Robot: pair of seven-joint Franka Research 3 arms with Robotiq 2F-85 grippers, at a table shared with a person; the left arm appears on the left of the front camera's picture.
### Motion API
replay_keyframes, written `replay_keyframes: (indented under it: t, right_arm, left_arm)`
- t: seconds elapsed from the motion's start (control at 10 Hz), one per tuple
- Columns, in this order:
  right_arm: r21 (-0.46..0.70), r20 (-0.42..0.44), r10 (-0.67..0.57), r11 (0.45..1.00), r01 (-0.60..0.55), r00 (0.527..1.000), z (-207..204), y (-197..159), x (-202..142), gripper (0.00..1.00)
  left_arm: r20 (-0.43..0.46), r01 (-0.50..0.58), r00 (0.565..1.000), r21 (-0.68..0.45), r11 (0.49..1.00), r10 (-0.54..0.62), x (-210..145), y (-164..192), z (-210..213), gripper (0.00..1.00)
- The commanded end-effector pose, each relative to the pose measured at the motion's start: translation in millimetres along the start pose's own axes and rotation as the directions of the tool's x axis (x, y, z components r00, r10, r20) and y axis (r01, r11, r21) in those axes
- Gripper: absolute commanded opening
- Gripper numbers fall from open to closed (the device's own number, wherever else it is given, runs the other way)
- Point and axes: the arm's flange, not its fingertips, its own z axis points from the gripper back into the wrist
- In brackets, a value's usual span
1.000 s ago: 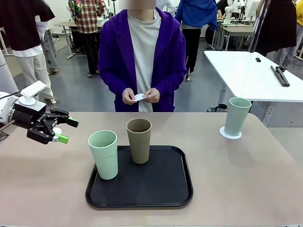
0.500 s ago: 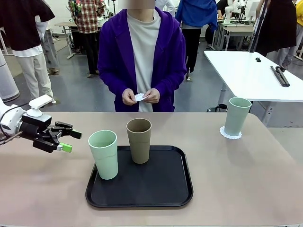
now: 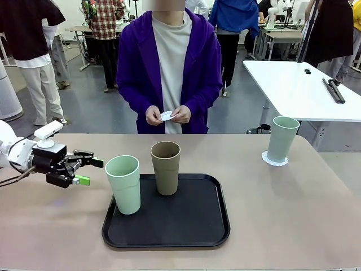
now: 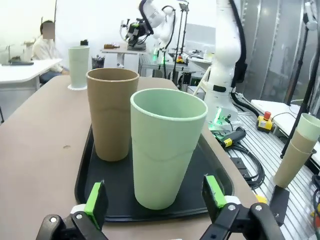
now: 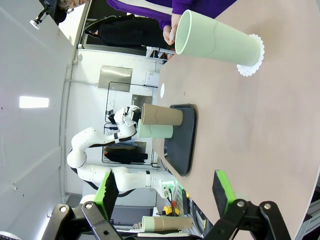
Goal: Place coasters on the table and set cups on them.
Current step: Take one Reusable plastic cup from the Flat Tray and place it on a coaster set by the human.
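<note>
One mint cup (image 3: 282, 138) stands on a coaster (image 3: 274, 160) at the table's (image 3: 293, 214) far right; the other mint cup (image 3: 123, 183) and the tan cup (image 3: 166, 167) stand on the black tray (image 3: 169, 237). The left gripper (image 3: 90, 172) hangs just left of the tray's mint cup, jaws wide, not touching it; the right gripper's (image 5: 165, 187) jaws are also wide and empty.

left cup (image 3: 123, 183) and middle cup (image 3: 166, 167) on tray (image 3: 192, 220) (right cup (image 3: 282, 138) on coaster (image 3: 266, 158))

I see a pale mint tumbler (image 3: 282, 138) upright on a white scalloped coaster (image 3: 274, 161); second mint tumbler (image 3: 123, 184) and tan-brown tumbler (image 3: 166, 167) stand on black tray (image 3: 192, 220)
</note>
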Motion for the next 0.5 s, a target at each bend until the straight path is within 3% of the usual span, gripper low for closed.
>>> replay_keyframes:
  t: [0.0, 0.4]
  right_arm:
    - [0.011, 0.005, 0.001, 1.0, -0.001, 1.0, -1, 1, 0, 1.0]
    - [0.011, 0.005, 0.001, 1.0, -0.001, 1.0, -1, 1, 0, 1.0]
  left_arm:
    - [0.045, 0.054, 0.998, -0.02, 0.998, -0.053, -17, 12, -8, 1.0]
    - [0.051, 0.031, 0.998, -0.056, 0.998, -0.028, -30, 22, -29, 1.0]
